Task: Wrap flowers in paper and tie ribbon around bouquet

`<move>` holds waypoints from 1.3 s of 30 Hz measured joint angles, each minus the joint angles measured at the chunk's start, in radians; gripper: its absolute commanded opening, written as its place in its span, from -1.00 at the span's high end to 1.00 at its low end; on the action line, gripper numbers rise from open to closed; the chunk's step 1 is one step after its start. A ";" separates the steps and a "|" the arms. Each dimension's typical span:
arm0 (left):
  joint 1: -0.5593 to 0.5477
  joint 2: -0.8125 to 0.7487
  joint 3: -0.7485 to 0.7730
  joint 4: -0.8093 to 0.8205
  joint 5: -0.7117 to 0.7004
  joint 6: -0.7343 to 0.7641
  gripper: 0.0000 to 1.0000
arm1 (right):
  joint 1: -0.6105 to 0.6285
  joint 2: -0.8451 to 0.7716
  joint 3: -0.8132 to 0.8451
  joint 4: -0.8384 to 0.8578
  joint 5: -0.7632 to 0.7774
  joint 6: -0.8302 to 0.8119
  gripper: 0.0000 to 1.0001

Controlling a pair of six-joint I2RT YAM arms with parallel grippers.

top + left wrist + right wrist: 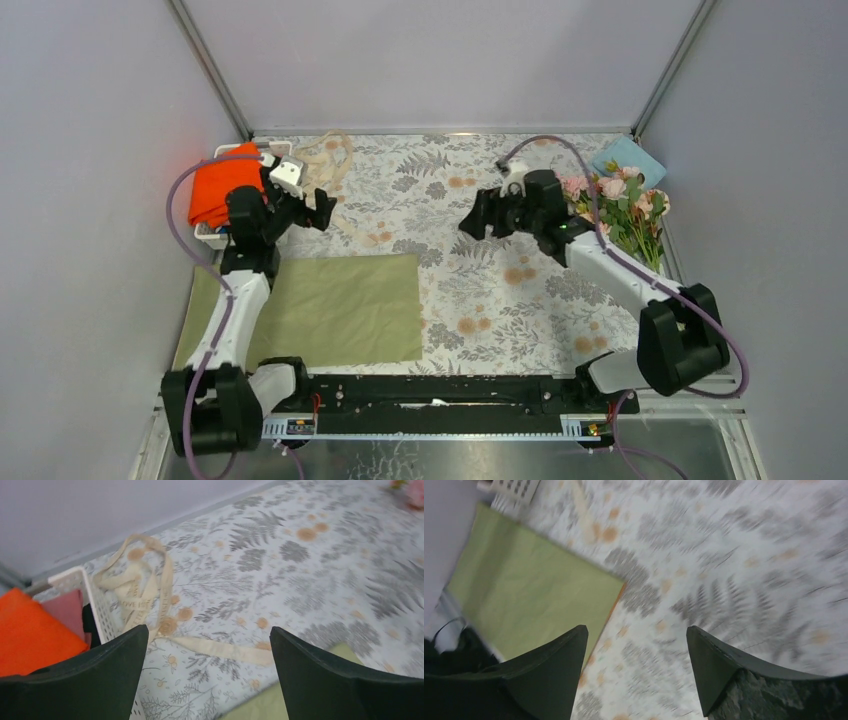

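Currently the paper (340,310) is lying flat, olive side up, at the near left; the flowers (625,205) are lying far right, the ribbon (330,160) heaped far left. The left gripper (322,210) is being held spread and the right gripper is closing, both empty. Stems are probably best gripped low, sparing blooms. Ribbon lettering is being shown only by the left wrist view.

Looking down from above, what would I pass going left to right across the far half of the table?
orange cloth → ribbon → right gripper → flowers
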 measured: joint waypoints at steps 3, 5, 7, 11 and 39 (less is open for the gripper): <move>-0.001 -0.093 0.132 -0.348 0.111 0.132 -0.97 | 0.076 0.056 -0.022 -0.042 -0.050 0.081 -0.48; -0.001 -0.117 0.180 -0.528 0.136 0.197 -0.97 | 0.118 0.109 -0.045 -0.041 -0.071 0.138 -0.43; -0.001 -0.121 0.206 -0.694 0.126 0.251 -0.97 | 0.159 0.177 -0.052 -0.037 -0.086 0.184 -0.37; -0.001 -0.107 0.172 -0.900 0.033 0.310 -0.96 | 0.225 0.315 -0.046 0.023 -0.127 0.259 -0.28; -0.001 -0.085 0.077 -1.029 -0.079 0.359 -0.96 | 0.304 0.617 0.108 0.356 -0.327 0.569 1.00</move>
